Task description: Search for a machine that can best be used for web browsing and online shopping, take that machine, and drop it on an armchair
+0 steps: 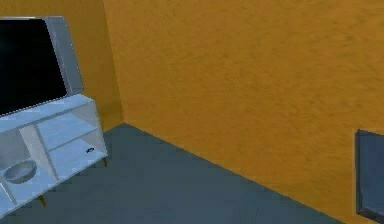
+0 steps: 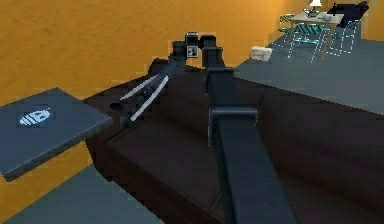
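Observation:
A flat dark slab with a white round mark on its lid, a closed laptop point(image 2: 45, 125), hangs at the arm side view's left, clear of the floor. My gripper point(image 2: 131, 110) holds it: the two thin fingers point(image 2: 147, 92) slant down to its near corner. The dark arm point(image 2: 235, 140) rises from the bottom edge over a wide dark brown upholstered seat point(image 2: 170, 165). I cannot tell whether that seat is an armchair or a sofa. The laptop's edge point(image 1: 371, 178) also shows at the forward view's right edge.
Ahead, a television point(image 1: 35, 55) stands on a white cabinet point(image 1: 60, 140) at the forward view's left, in a corner of orange walls point(image 1: 240, 80). Blue-grey floor point(image 1: 170, 185) lies open before it. Far out to the arm side, a table with chairs point(image 2: 315, 30) stands.

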